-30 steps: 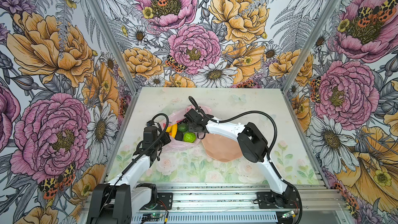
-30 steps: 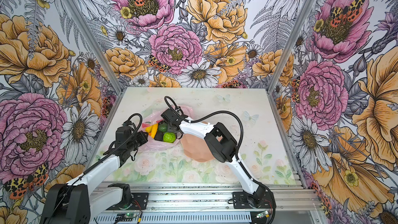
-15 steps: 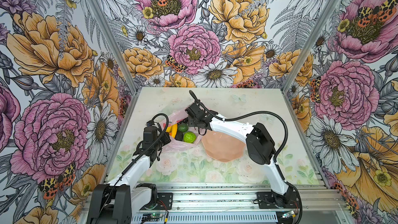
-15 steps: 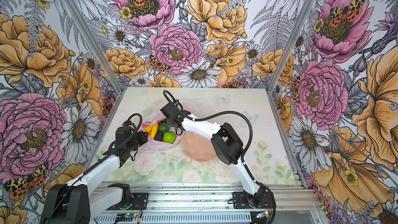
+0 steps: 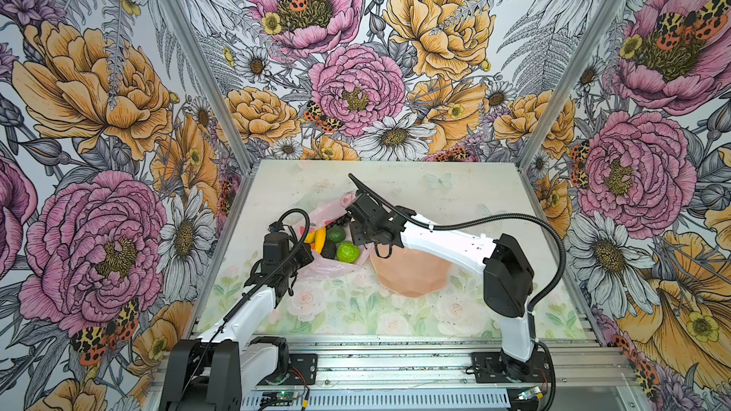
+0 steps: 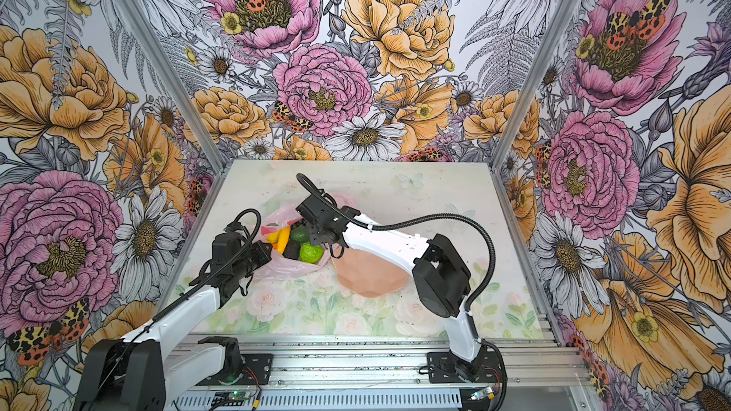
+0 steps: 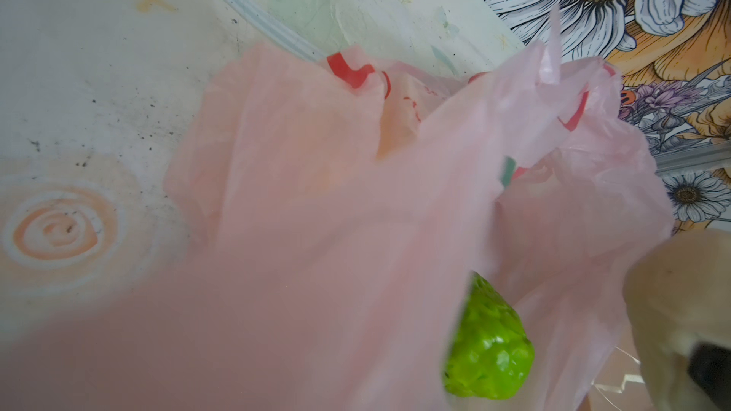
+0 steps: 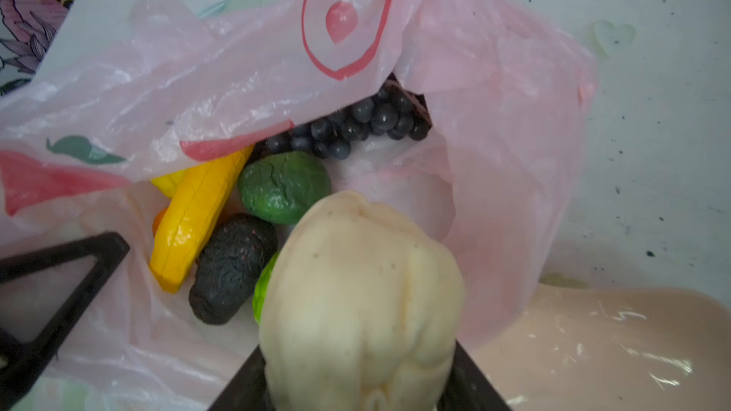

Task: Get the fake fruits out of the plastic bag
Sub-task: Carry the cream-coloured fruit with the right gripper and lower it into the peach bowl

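The pink plastic bag (image 5: 330, 266) lies open on the table, its mouth toward my right gripper (image 5: 358, 227). Inside it lie a yellow banana (image 8: 197, 223), a dark green fruit (image 8: 283, 187), a black avocado-like piece (image 8: 231, 270), purple grapes (image 8: 368, 120) and a bright green bumpy fruit (image 5: 347, 251). My right gripper (image 8: 360, 349) is shut on a cream fruit (image 8: 360, 282), held just above the bag's mouth. At the bag's left edge, my left gripper (image 5: 306, 256) is shut on the plastic bag (image 7: 316, 231), whose film covers most of the left wrist view.
A peach-coloured wavy-edged dish (image 5: 411, 274) sits right of the bag, partly under my right arm. The floral table mat (image 5: 455, 199) runs to the booth walls behind and at both sides. The metal rail (image 5: 395, 353) lines the front.
The right arm's elbow has swung out to the right while its gripper, with the cream fruit, has lifted up out of the bag and moved a little to the right. The left arm has not moved.
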Tool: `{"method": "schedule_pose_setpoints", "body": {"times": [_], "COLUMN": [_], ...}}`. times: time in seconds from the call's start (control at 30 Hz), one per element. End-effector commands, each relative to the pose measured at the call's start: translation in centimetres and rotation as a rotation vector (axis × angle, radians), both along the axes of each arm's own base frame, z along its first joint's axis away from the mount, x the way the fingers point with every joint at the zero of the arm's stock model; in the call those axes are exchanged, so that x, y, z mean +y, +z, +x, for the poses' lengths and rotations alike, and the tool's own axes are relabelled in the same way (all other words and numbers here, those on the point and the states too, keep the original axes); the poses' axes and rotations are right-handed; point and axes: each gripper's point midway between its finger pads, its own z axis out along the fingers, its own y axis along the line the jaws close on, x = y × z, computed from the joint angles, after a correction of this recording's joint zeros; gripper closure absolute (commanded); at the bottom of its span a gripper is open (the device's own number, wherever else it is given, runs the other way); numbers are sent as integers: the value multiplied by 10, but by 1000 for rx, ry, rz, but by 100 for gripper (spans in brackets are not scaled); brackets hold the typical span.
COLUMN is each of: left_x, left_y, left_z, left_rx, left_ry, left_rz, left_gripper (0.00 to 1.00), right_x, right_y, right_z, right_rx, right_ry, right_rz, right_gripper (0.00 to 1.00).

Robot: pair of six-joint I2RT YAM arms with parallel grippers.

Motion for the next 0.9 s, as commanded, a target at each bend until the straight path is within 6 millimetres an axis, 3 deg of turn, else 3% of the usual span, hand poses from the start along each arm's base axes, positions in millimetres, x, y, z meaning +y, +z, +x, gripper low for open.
{"method": "schedule_pose_setpoints", "body": {"times": [0.0, 0.23, 0.37, 0.87], "left_x": [-1, -1, -1, -2], "left_y": [4, 4, 5, 6], "left_z": [1, 1, 1, 0], "left_rx": [-33, -33, -33, -38], "left_ry": [-13, -12, -12, -13], "left_rz": [23, 26, 31, 35], "left_gripper": [83, 83, 83, 83], "right_x": [-35, -100, -131, -159], "right_y": [9, -20, -40, -65], "right_z": [-26, -70, -83, -79], "right_rx": [28, 181, 255, 374], "right_ry": [62, 134, 160, 226], "right_rz": [-83, -321, -502, -651], "right_gripper": [46, 46, 46, 46]}}
